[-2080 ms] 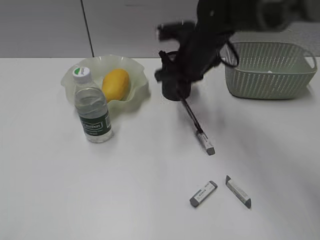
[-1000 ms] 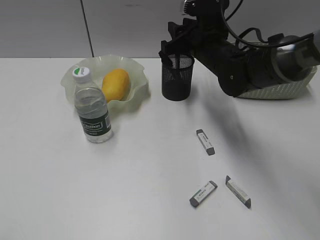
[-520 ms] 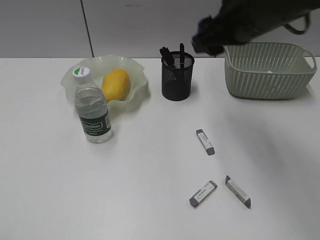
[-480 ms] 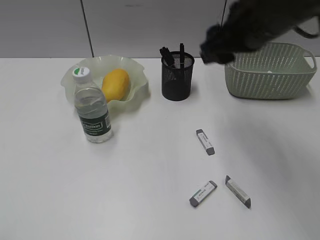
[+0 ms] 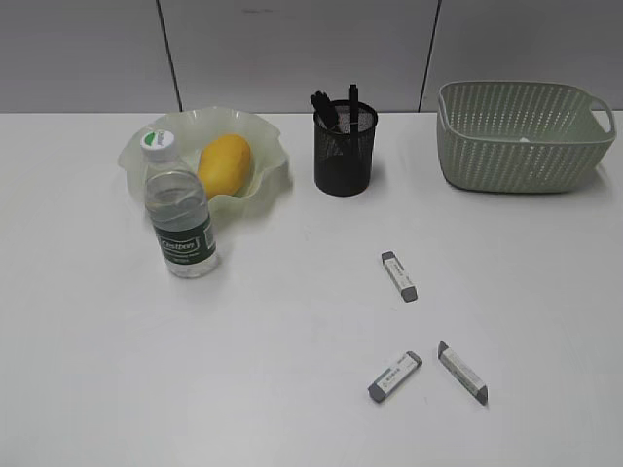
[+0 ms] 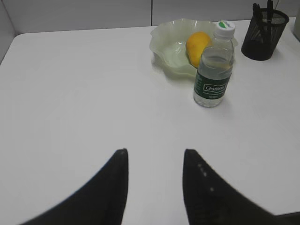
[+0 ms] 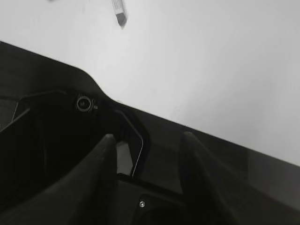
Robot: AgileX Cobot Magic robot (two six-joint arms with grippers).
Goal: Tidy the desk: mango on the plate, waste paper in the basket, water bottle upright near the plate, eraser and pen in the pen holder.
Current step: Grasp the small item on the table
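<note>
Office-type setup; plain white desk (image 5: 117,389), grey panel wall (image 5: 292,49), pen holder (image 5: 345,156).

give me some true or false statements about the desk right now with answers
1. The mango lies on the plate. True.
2. The bottle lies on its side. False: it stands upright beside the plate.
3. Three erasers lie on the desk. True.
4. The pen holder is empty. False: dark pens stick out of it.
5. The left gripper grips the bottle. False: it is open, holding nothing, well short of the bottle.
</note>
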